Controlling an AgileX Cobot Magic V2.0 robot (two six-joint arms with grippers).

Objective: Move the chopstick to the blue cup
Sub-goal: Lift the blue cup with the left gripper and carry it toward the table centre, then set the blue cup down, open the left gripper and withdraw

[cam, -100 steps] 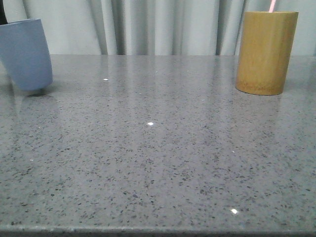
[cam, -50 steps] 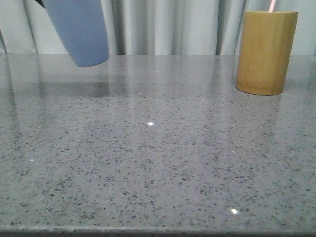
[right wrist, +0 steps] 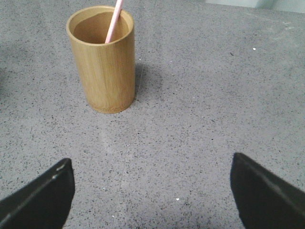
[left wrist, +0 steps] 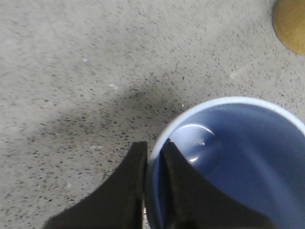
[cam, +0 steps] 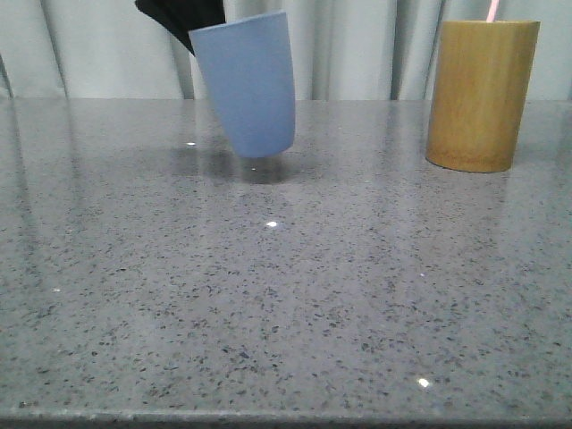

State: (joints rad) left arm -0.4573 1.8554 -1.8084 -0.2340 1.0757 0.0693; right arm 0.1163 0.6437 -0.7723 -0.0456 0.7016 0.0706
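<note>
The blue cup (cam: 248, 88) hangs tilted just above the grey table, left of centre at the back. My left gripper (left wrist: 153, 151) is shut on its rim, one finger inside and one outside; the cup (left wrist: 238, 157) is empty. A pink chopstick (cam: 492, 10) sticks out of the tan bamboo holder (cam: 480, 94) at the back right. In the right wrist view the chopstick (right wrist: 114, 21) leans inside the holder (right wrist: 102, 59). My right gripper (right wrist: 151, 183) is open and empty, some way short of the holder.
The speckled grey table (cam: 286, 286) runs to a front edge at the bottom of the front view. Pale curtains (cam: 357, 45) hang behind the table. The bamboo holder's edge shows in the left wrist view (left wrist: 290, 24).
The blue cup, held by my left gripper, has moved from the far left of the table rightward toward the middle, first lifted, then lowered close to the surface. The holder and chopstick have not moved.
</note>
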